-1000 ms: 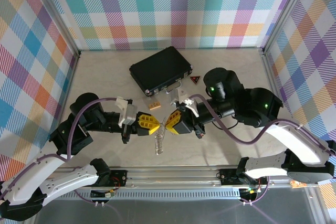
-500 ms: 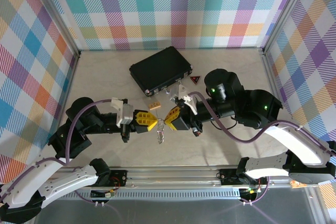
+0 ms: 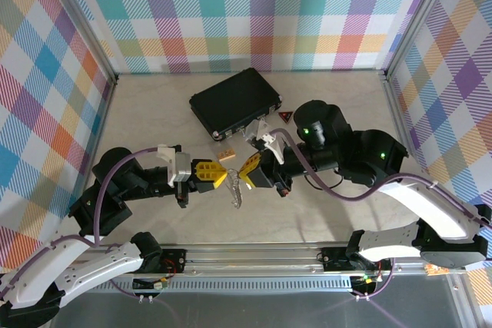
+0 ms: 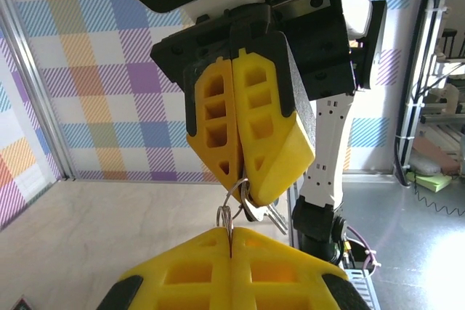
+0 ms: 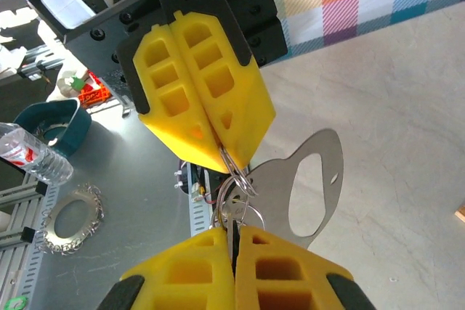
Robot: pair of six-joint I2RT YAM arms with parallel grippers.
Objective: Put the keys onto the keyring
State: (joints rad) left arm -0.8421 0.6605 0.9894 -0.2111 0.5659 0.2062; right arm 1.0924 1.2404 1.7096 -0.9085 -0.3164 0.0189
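Observation:
My left gripper and right gripper meet tip to tip above the middle of the table. In the left wrist view my left gripper is shut on a thin wire ring of the keyring. The keys hang from the right gripper's yellow fingertips opposite. In the right wrist view my right gripper is shut on the keys, linked by wire rings to the left fingertips. The keyring's flat silvery oval loop dangles beside them, and below the grippers.
A black case lies at the back of the table. A small tan wooden block sits just behind the grippers, and a red-and-black triangle lies right of the case. Plaid walls close in three sides.
Both grippers stay shut and tip to tip. The joined pair has shifted a little toward the far side, the left arm has drawn back leftward, and the hanging bunch has moved with them.

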